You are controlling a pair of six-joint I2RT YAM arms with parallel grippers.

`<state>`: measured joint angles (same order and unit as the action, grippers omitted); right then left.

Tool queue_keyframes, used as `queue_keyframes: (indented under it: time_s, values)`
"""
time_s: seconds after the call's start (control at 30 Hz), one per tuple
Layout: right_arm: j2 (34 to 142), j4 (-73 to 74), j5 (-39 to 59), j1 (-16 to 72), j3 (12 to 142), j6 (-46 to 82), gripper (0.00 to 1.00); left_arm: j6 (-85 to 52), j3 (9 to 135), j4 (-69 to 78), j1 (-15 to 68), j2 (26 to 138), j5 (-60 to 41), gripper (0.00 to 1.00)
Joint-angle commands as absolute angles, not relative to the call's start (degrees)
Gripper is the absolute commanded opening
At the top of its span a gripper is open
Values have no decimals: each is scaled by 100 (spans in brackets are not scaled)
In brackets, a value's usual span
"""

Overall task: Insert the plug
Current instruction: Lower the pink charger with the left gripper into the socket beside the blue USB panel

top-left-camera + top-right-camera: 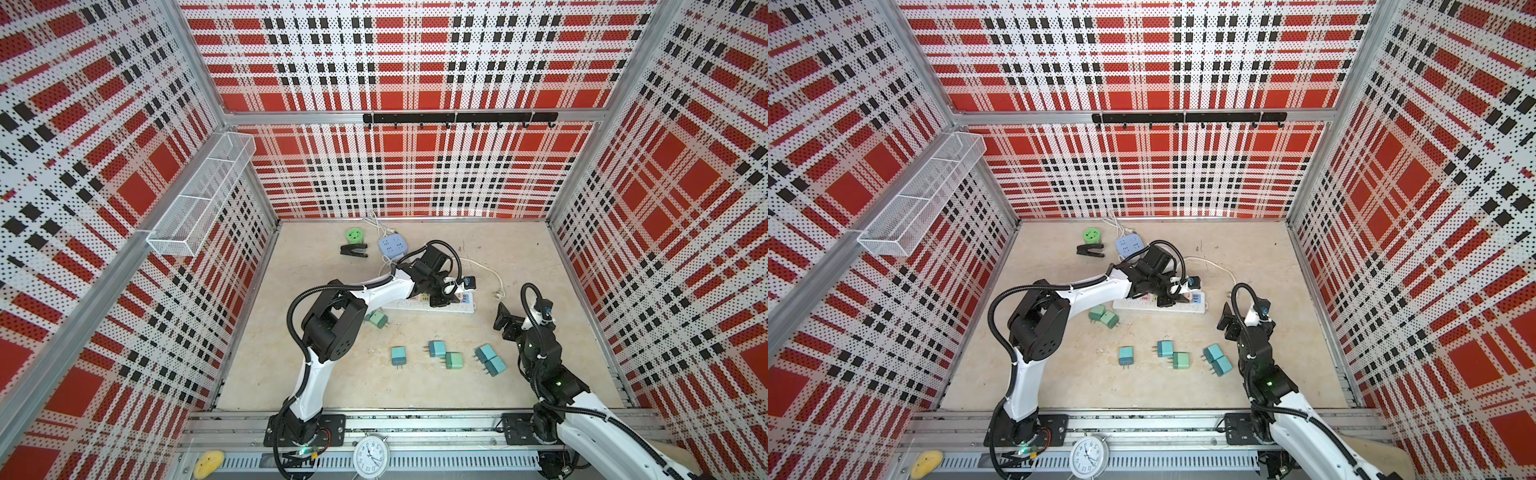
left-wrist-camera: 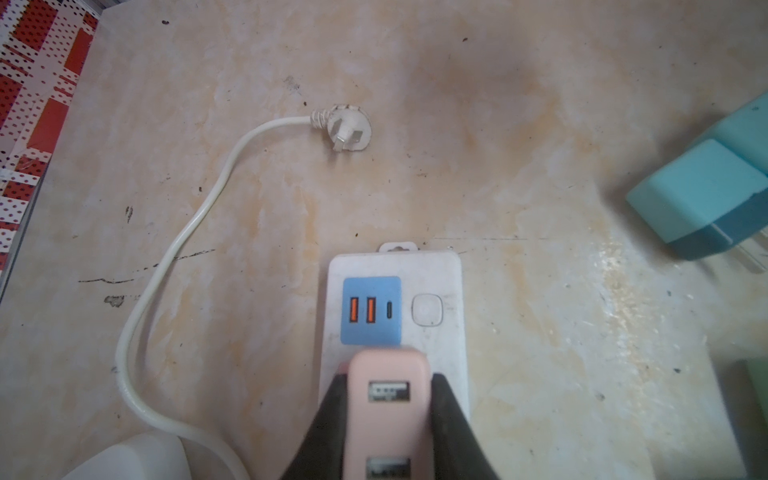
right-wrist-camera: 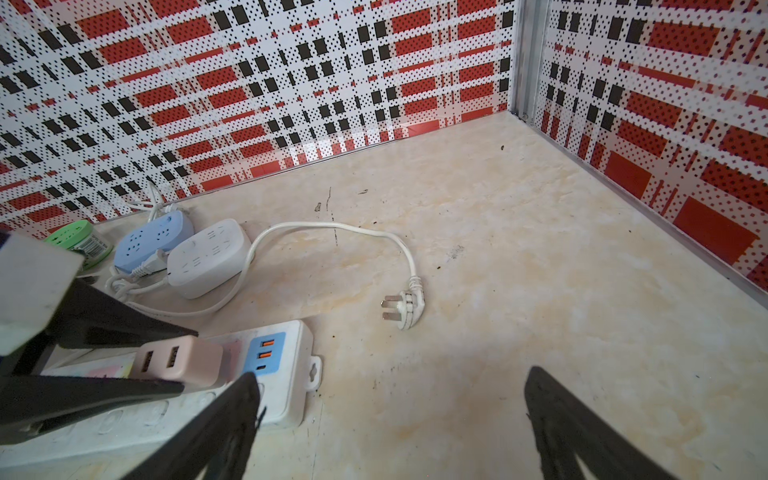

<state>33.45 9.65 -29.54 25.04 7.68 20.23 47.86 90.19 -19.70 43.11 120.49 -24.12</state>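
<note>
The pink plug (image 2: pixel 388 419) is grasped by the left end effector (image 2: pixel 390 376) on the power strip (image 2: pixel 449 345). The right end effector (image 3: pixel 390 374) is seen released

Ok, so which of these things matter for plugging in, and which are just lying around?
In the job: pink adapter, gripped by the left gripper; white power strip beneath it; right gripper, open nearby.
Lying about: teal and green plug cubes; blue socket block; white socket block; loose corded plug; green tub; clock.
</note>
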Motion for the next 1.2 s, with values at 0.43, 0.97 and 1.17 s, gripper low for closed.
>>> queue_keyframes:
  time_s: [0.43, 0.97, 1.17]
  values:
    - [3417, 1198, -2914, 2487, 921, 2101, 100, 4905, 8894, -2216, 4254, 11939, -2397, 0]
    - [3438, 1196, -2908, 2488, 932, 2107, 100, 4619, 9170, -2402, 4118, 12435, -2836, 0]
    - [3442, 1183, -2899, 2487, 935, 2108, 100, 4567, 9303, -2390, 4143, 12571, -2601, 0]
